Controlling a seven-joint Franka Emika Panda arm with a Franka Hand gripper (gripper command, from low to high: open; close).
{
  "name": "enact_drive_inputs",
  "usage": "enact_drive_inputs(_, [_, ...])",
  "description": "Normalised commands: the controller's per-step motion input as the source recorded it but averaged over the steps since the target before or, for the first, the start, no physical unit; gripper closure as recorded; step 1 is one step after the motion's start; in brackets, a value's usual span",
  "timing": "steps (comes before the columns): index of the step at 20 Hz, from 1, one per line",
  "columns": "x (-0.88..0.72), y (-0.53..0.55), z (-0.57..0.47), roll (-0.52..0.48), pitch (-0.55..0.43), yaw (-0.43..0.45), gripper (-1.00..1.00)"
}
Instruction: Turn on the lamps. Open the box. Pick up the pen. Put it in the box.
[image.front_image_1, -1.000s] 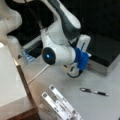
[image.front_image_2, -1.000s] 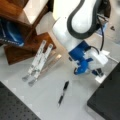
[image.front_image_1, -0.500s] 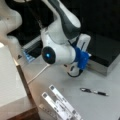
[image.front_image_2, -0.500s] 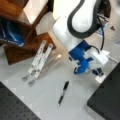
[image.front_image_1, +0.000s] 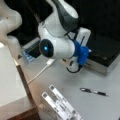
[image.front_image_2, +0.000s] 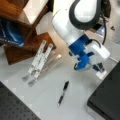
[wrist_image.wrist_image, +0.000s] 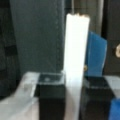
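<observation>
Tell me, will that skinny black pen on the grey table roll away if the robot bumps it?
Probably. The skinny black pen looks slim and rounded and lies flat on the smooth grey table with nothing beside it, so a sideways nudge could roll it. It also looks light and stiff, so it should slide easily rather than bend. The gripper is by the black box, away from the pen.

The box (image.front_image_2: 107, 100) is cut off at a front view's right; its latch stays hidden.

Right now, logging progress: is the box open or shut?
Slightly open: the box has its black lid partly raised. The tool is at its front edge; the pen lies on the table.
</observation>
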Motion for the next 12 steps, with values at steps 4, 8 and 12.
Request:
enact_drive_inputs(4, [-0.07, 0.1, 0.14, -0.211, 0.056, 0.085, 1.0])
enact_drive_inputs(8, [0.02, 0.2, 0.22, -0.182, 0.057, 0.087, 1.0])
enact_drive_inputs(12, [0.12, 0.3, 0.46, -0.189, 0.019, 0.182, 1.0])
